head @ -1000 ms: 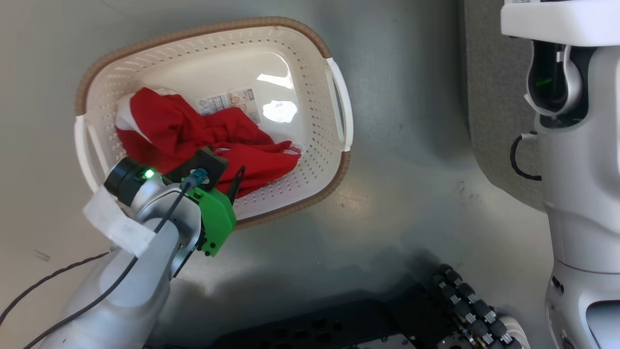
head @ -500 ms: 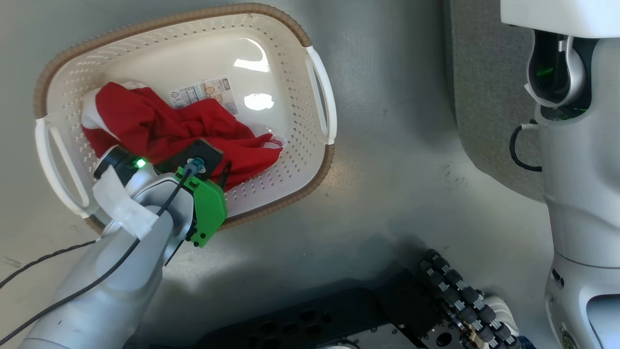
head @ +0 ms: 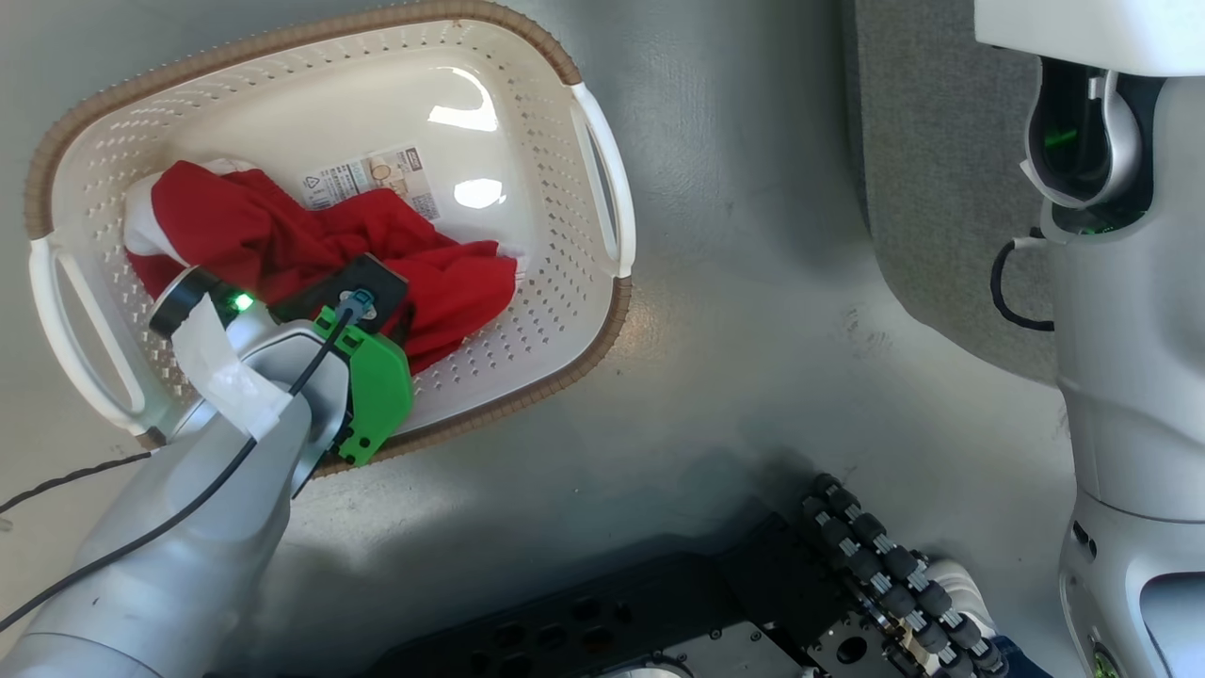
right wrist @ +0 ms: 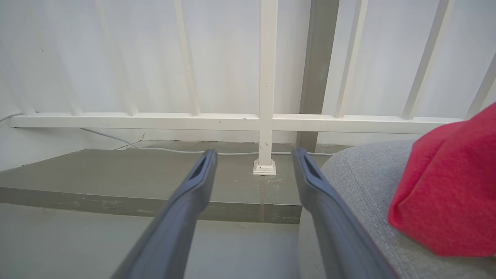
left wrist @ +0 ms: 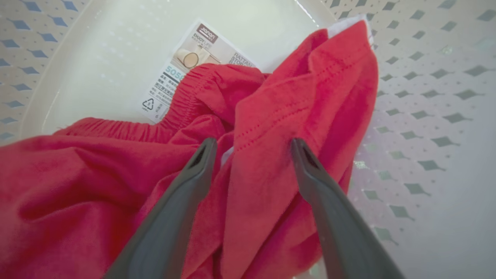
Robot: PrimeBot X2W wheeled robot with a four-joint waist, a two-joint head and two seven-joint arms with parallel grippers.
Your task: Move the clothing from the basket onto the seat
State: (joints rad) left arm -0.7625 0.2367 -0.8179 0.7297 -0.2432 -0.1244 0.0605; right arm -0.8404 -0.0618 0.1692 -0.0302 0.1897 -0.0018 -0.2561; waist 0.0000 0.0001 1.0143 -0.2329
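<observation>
Reaching into the basket (head: pixel 555 320) with the left tool (left wrist: pixel 252 143), jaws spread wide and straddling a raised fold of the clothing (left wrist: pixel 271 116), probably for pinching it; nothing clamped yet. Heaped toward the basket's left-handle end, partly over the sticker (left wrist: pixel 186 66). Right tool (right wrist: pixel 254 153) also apart and empty, beside the seat (right wrist: pixel 360 174) edge, one red piece (right wrist: pixel 449 186) already on it.

I see bright red clothing (head: pixel 282 235) with a white edge, cream-white basket (head: pixel 555 282) dotted with rows of small holes and rimmed in woven-look brown, white sticker (left wrist: pixel 186 66) with dark print, my left tool (left wrist: pixel 252 142) dark grey, bright green wrist cover (head: pixel 377 395), grey woven seat (right wrist: pixel 360 178), grey-green floor (head: pixel 753 282)
</observation>
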